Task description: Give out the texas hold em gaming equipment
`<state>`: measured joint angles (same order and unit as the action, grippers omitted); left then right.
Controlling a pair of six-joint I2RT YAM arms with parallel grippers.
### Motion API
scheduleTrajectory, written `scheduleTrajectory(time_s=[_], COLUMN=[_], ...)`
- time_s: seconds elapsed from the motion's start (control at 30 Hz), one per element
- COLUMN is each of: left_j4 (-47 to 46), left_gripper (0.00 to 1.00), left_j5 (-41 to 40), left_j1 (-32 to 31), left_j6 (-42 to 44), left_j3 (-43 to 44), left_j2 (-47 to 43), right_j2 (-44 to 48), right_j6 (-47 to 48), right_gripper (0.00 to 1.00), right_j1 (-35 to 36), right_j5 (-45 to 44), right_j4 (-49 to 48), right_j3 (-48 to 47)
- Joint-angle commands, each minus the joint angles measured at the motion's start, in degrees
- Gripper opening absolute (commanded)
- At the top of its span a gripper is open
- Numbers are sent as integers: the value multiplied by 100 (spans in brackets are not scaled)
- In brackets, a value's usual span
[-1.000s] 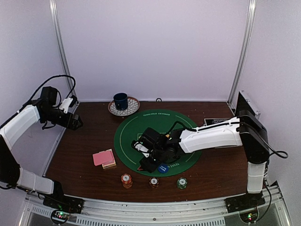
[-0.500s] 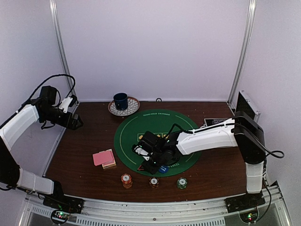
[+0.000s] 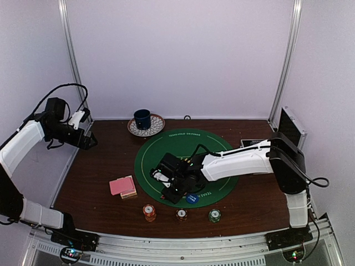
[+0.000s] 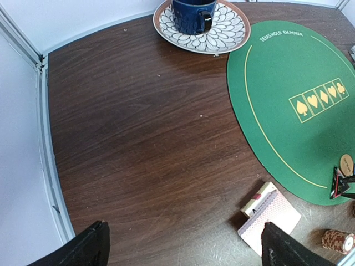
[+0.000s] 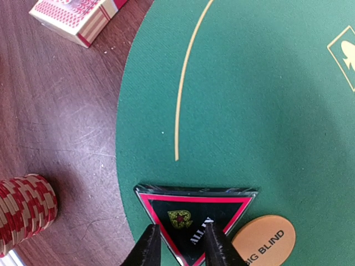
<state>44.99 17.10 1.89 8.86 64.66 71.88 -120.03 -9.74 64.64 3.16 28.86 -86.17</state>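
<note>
Along the near edge of the surface, three chip stacks [image 3: 181, 214] sit in a row, seemingly one per player. Just beyond, the right gripper's [image 5: 182, 244] fingers are closing around the triangle marker [image 5: 194, 213] at the green mat's [image 5: 266, 100] near-left rim, beside the Big Blind disc [image 5: 263, 241]. Far left, the left gripper [image 4: 186, 249] hangs empty, fingers spread.

The table [image 4: 138, 138] reads to me as dark wood grain with a low sheen, finely scratched toward 8 o'clock in the right wrist view. The green mat [image 5: 266, 100] is matt cloth with a fine, felt-like weave. The triangle marker [image 5: 191, 216] is glossy hard plastic with a clear, light-catching rim. At its 4 o'clock the yellow disc [image 5: 263, 241] looks smooth and satin. The chip stack [image 5: 22, 208] has a ridged edge. The card deck [image 5: 66, 11] at 11 o'clock looks like printed paper card. From the left wrist, at 12 o'clock, the cup [image 4: 191, 14] and saucer [image 4: 233, 33] gleam like glazed ceramic. The right arm shell [image 3: 238, 160] is smooth white plastic, and the frame post [image 3: 69, 55] is pale metal.
</note>
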Motion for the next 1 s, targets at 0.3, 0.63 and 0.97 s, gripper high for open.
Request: scheduleTrajectory(time_s=[0.3,0.63,0.97], left_j4=[31,155,219], left_gripper=[98,98,98], left_j5=[190,334,420], left_j1=[35,39,39], left_j6=[-69,-80,-104], left_j3=[231,291,388], left_j2=[-77,-101,-86], right_j2=[326,570,216], right_j6=[-29,-157,-136], right_gripper=[42,42,27], right_j1=[76,137,213], right_j5=[-710,-549,-572], right_j4=[43,50,29], right_j3=[125,628,435])
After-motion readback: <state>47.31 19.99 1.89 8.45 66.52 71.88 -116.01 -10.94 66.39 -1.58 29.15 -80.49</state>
